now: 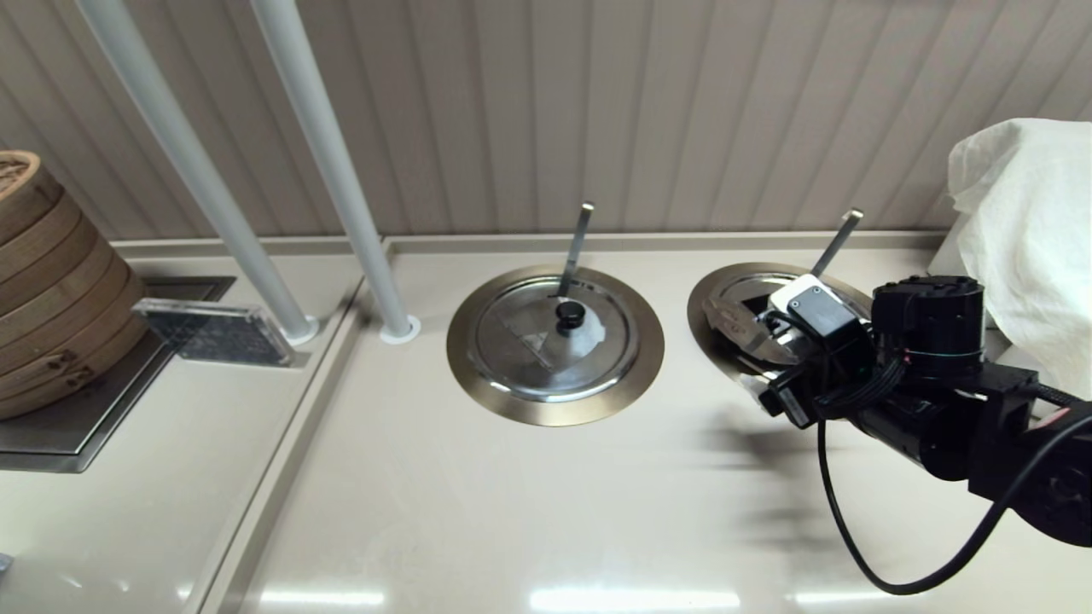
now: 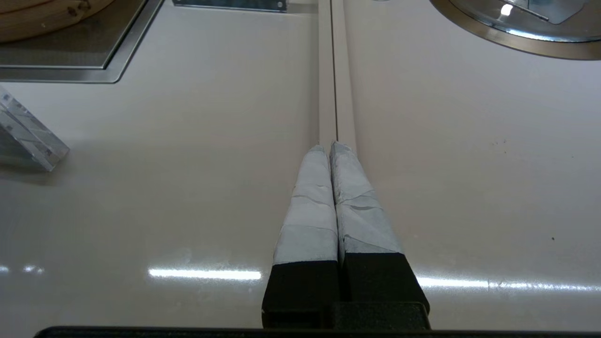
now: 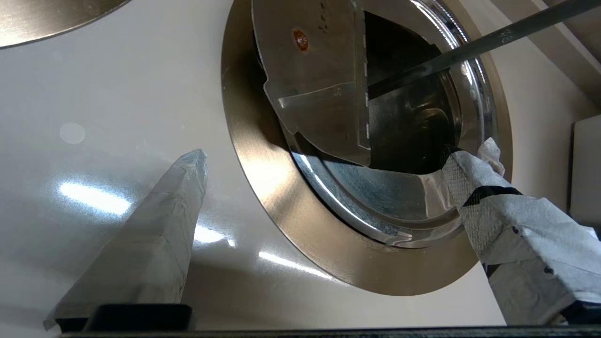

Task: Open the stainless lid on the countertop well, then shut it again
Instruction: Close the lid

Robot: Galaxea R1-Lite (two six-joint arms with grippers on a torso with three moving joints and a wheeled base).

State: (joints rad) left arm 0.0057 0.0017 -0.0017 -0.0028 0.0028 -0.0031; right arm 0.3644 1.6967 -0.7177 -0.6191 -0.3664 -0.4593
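The stainless lid [image 3: 375, 197] lies in the countertop well [image 3: 263, 188], the right one of two rings [image 1: 704, 320]. A dark wedge gap shows in the lid, and the flat utensil handle [image 3: 469, 47] slants out through it. A steel flap [image 3: 319, 94] covers the lid's other side. My right gripper [image 3: 333, 152] is open and low over the lid's near half. One fingertip [image 3: 192, 164] is over the counter outside the ring, the other [image 3: 465, 173] at the lid's rim. The knob is mostly hidden. In the head view the right gripper [image 1: 759, 358] covers much of the lid [image 1: 734, 320]. My left gripper [image 2: 328, 146] is shut, parked over the counter seam.
The twin lid [image 1: 554, 337] with its near-upright handle sits in the left ring. Two white poles [image 1: 333, 170] rise to the left of it. Stacked bamboo steamers [image 1: 51, 281] and a clear acrylic block [image 1: 205, 333] stand at far left. A white cloth [image 1: 1024, 239] hangs at far right.
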